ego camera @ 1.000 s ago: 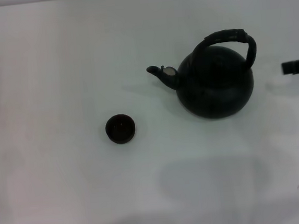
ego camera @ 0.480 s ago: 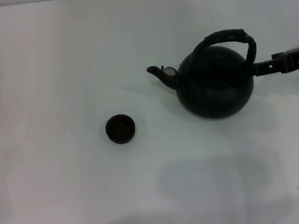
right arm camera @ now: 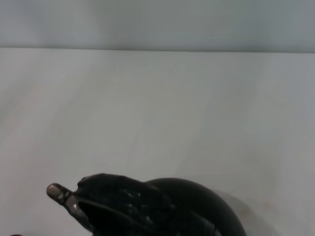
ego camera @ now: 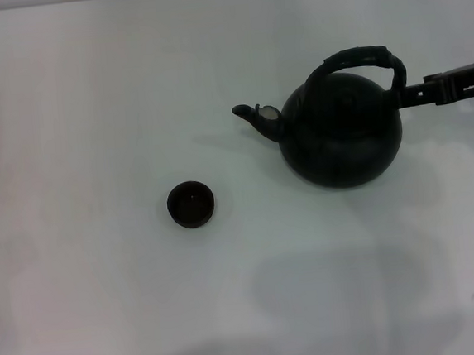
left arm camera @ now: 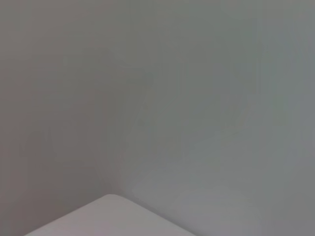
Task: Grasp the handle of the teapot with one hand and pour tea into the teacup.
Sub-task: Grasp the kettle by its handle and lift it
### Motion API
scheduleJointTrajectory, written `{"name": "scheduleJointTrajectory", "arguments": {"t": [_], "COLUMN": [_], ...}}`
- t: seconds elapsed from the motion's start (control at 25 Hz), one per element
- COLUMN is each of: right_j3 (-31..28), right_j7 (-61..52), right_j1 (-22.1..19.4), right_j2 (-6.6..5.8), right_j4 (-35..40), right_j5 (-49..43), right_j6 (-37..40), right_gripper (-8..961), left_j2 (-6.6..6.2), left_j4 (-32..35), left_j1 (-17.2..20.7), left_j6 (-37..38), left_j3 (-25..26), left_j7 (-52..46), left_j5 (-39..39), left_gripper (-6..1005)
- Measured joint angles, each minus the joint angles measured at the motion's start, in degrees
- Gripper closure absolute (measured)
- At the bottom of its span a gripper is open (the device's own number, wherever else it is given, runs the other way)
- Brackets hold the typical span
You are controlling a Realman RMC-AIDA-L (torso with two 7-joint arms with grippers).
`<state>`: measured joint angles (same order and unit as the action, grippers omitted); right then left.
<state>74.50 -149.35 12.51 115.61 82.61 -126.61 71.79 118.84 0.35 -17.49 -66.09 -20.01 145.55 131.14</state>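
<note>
My right gripper (ego camera: 408,93) comes in from the right edge of the head view, its dark fingers reaching level toward the right end of the handle (ego camera: 358,59), just where the hoop drops to meet the teapot (ego camera: 341,131). From that view the tips sit right against the handle's base, but I cannot tell whether they touch it, and I cannot tell whether my jaws are spread or pressed together, since they show only as one thin dark bar. The teapot stands upright on the white table (ego camera: 89,99), right of centre, its bail arched over the top and its short spout (ego camera: 257,118) pointing left with the pale tip showing. The teacup (ego camera: 191,204) stands alone on the table, left of the teapot and nearer to me, well apart from the spout, mouth up. My right wrist camera looks across the teapot from close by: the round black body (right arm camera: 197,206) and the ridged handle (right arm camera: 123,201) fill the lower part, with the pale spout tip (right arm camera: 55,191) poking out beyond them and bare table behind. My left gripper is not in view; its wrist camera shows only a grey wall and a pale rounded table corner (left arm camera: 108,216).
</note>
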Motion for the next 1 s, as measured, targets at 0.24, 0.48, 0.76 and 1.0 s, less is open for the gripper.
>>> {"name": "scheduleJointTrajectory", "arguments": {"t": [0.24,0.48,0.76,1.0], "right_j3": [1.6,2.2,2.3,3.5], "right_j7": [0.0,0.1,0.3,0.5], "right_j1": [0.1,0.4,0.8,1.1], "right_j2": [-0.03,-0.04,-0.04,-0.12], "right_j4": [-0.4,-1.1,-2.1,-2.8], "right_j5": [0.2,0.3,0.7,0.8], "right_j6": [-1.9,-3.6,-4.0,-5.7], "right_gripper": [93,118,146,393], "left_j2": [-0.01,0.07,0.08,0.08], "left_j4": [-0.3,-0.4,-0.3,-0.2], "left_j1": [-0.1,-0.1,0.0,0.0], "left_j6": [0.0,0.0,0.0,0.0], "left_j3": [0.0,0.0,0.0,0.0], "left_j7": [0.0,-0.1,-0.2,-0.2], "left_j5": [0.0,0.0,0.0,0.1], "left_gripper": [107,107,107,106]}}
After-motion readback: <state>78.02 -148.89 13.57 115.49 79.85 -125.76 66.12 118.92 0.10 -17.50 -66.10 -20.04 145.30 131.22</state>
